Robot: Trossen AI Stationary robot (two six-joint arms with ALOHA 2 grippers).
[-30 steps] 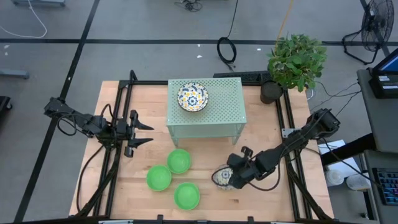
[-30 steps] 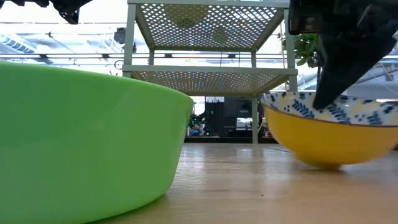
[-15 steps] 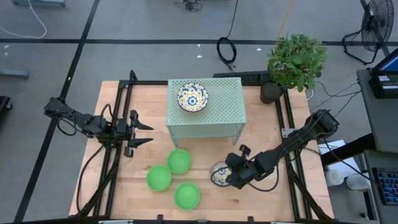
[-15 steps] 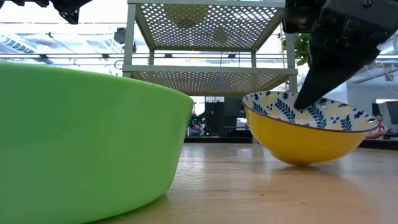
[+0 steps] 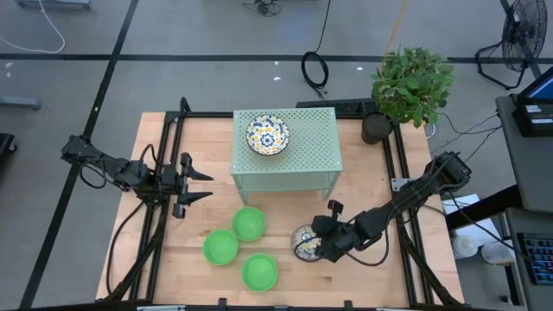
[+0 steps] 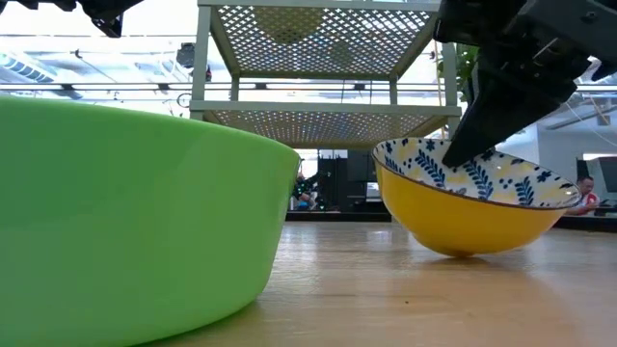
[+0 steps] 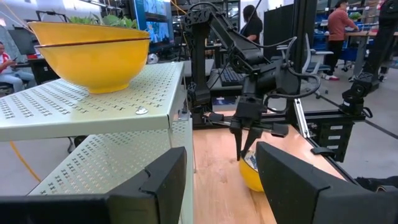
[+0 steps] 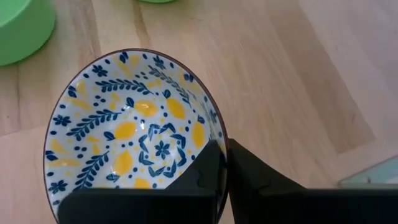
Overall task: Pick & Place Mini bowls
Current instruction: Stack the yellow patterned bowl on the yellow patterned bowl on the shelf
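Note:
A white, blue-and-yellow floral mini bowl with a yellow outside sits tilted on the wooden table right of centre, with my right gripper shut on its rim. Three plain green mini bowls stand on their bases to its left. Floral bowls, stacked as the left wrist view shows, rest on top of the pale green stand. My left gripper waits open at the table's left, touching nothing. My right gripper pinches the floral bowl's rim on its right-hand side, one finger inside the bowl and the other finger outside. The fingers slant down from the table's right. The bowl is tilted, its inside turned toward the near edge, its underside on the table.
The perforated stand's legs and lower shelf rise just behind the bowls. A potted plant stands at the far right corner. Black frame rails run along both table sides. People are in the room beyond.
My right gripper has rolled and dipped slightly while staying shut on the floral bowl's rim. The bowl has slid a little toward the table's left and is still tilted, its inside facing the near edge, its underside still on the table.

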